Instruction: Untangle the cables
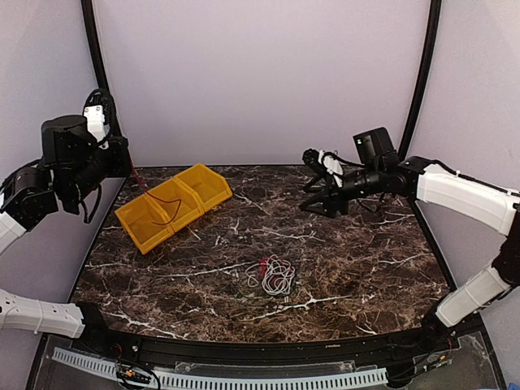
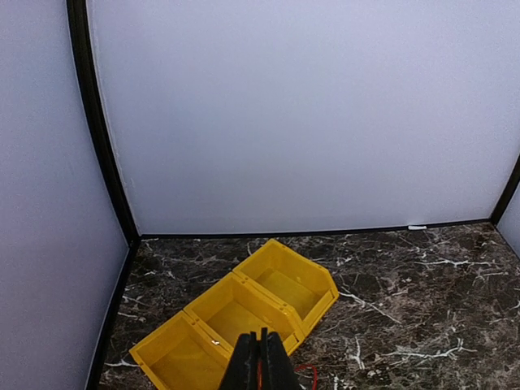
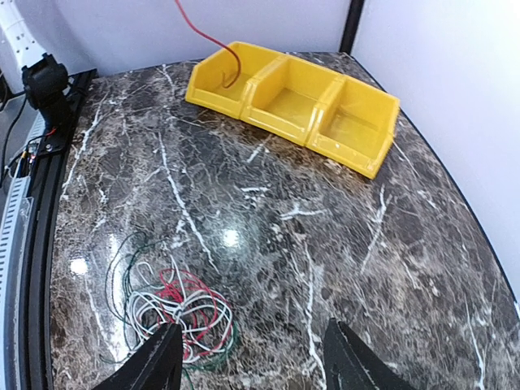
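Observation:
The cables lie as a loose tangle (image 1: 276, 275) of white, red and green wire on the marble table (image 1: 357, 260), near its middle front. In the right wrist view the tangle (image 3: 175, 313) sits just in front of the left fingertip. My right gripper (image 1: 309, 183) hovers above the table's back right, open and holding nothing (image 3: 253, 341). A separate red cable (image 1: 154, 197) runs from my left gripper (image 1: 128, 166) down into the yellow bin (image 1: 203, 185). The left gripper (image 2: 262, 357) is shut on this red cable (image 2: 302, 370), held high over the bin (image 2: 244, 313).
The three-compartment yellow bin (image 3: 292, 101) stands at the back left, with the red cable (image 3: 207, 36) dropping into one end compartment. Walls and black corner posts (image 1: 422, 73) enclose the table. A black rail (image 1: 244, 349) and an arm base (image 3: 45, 81) line the near edge.

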You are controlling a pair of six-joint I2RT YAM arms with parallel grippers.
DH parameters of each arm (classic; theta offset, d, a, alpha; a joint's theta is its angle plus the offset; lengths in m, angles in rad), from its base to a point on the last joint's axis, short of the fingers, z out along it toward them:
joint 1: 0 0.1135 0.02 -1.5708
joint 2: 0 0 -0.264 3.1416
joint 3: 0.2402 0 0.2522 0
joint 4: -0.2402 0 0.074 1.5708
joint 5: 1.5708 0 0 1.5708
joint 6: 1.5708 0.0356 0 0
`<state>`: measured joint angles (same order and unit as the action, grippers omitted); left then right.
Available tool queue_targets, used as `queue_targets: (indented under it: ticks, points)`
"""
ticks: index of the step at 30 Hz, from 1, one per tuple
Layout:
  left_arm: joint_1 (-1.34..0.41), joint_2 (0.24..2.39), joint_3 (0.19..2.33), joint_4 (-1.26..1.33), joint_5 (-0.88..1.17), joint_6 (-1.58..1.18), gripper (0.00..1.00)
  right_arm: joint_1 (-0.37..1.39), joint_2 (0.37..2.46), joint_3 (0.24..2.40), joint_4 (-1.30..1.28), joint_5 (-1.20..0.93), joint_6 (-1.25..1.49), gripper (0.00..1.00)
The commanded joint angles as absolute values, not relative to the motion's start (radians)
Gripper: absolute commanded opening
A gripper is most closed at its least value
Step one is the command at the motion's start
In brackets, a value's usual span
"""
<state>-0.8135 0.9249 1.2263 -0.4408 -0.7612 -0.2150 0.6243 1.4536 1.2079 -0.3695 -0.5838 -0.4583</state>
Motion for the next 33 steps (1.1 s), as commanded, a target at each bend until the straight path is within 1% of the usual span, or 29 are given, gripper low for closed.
queue_targets:
  ticks: [1,4,9,12,13,15,17,22,28,30,33]
  points:
    - [-0.735,0.950,1.207,-0.481,-0.847,-0.166,0.00,0.502,1.363,1.125,-0.346,-0.635,-0.428,0.62]
    - [-0.681,0.954,1.196,-0.472,-0.831,-0.150,0.00,0.419,1.287,1.074,-0.346,-0.669,-0.406,0.63]
    - [-0.564,0.970,1.149,-0.416,-0.796,-0.116,0.00,0.343,1.178,0.953,-0.320,-0.663,-0.398,0.64]
    - [-0.496,0.982,1.082,-0.370,-0.723,-0.115,0.00,0.285,1.134,0.868,-0.243,-0.676,-0.377,0.66]
    - [-0.467,0.987,1.066,-0.351,-0.707,-0.117,0.00,0.263,1.115,0.826,-0.210,-0.678,-0.369,0.68]
    - [-0.427,1.004,1.026,-0.339,-0.669,-0.137,0.00,0.232,1.088,0.787,-0.181,-0.649,-0.377,0.70]
    - [-0.401,1.021,0.993,-0.327,-0.632,-0.163,0.00,0.225,1.083,0.764,-0.175,-0.624,-0.392,0.70]
    - [-0.385,1.085,0.927,-0.281,-0.621,-0.180,0.00,0.225,1.077,0.740,-0.156,-0.632,-0.414,0.72]
    - [-0.365,1.181,0.912,-0.234,-0.591,-0.200,0.00,0.224,1.069,0.723,-0.149,-0.623,-0.441,0.72]
    - [-0.352,1.213,0.914,-0.228,-0.561,-0.221,0.00,0.224,1.063,0.719,-0.148,-0.623,-0.443,0.73]
    - [-0.314,1.252,0.900,-0.213,-0.442,-0.283,0.00,0.224,1.055,0.710,-0.144,-0.623,-0.450,0.73]
